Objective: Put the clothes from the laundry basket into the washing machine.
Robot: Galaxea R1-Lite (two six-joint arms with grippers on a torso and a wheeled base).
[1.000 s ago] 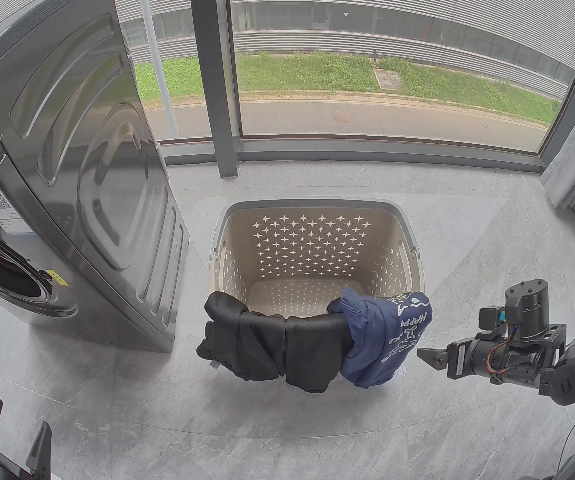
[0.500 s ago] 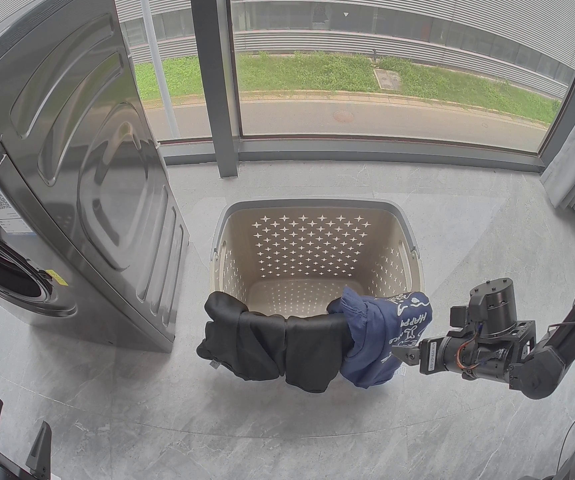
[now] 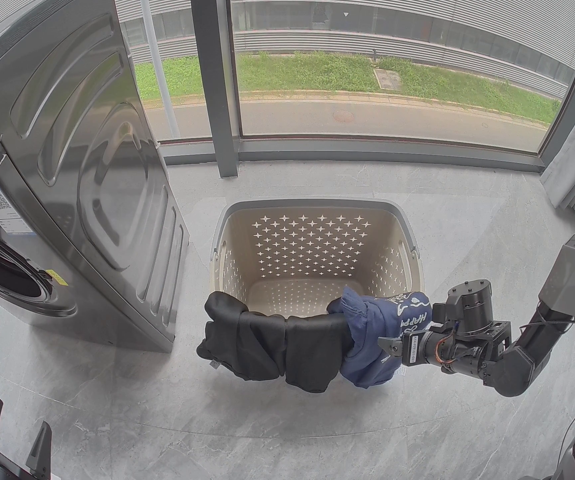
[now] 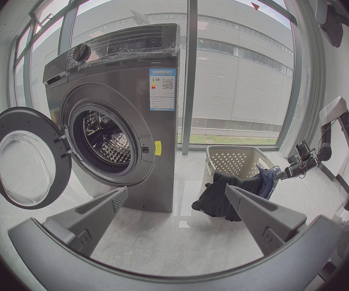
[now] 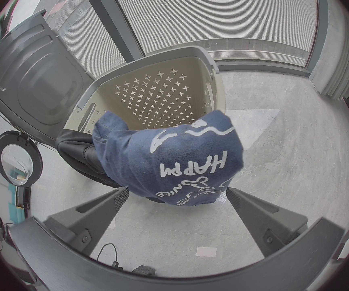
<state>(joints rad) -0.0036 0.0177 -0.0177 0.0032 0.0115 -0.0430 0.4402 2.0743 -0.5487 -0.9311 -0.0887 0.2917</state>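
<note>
Facing grey stone floor (image 3: 474, 235) and big window (image 3: 394, 55), my right claw (image 3: 389, 348), fingers spread, has come closer to the blue garment (image 3: 374, 328).

A beige laundry basket (image 3: 311, 203) with star-shaped holes stood upright just beside the gray washing machine (image 3: 81, 168). A black garment (image 3: 267, 351) and a blue shirt (image 3: 377, 341) with white print hung side by side over the basket's near rim, touching each other and drooping down its outside. The machine's round door (image 4: 24, 158) stood wide open, showing the metal drum (image 4: 103, 138).
</note>
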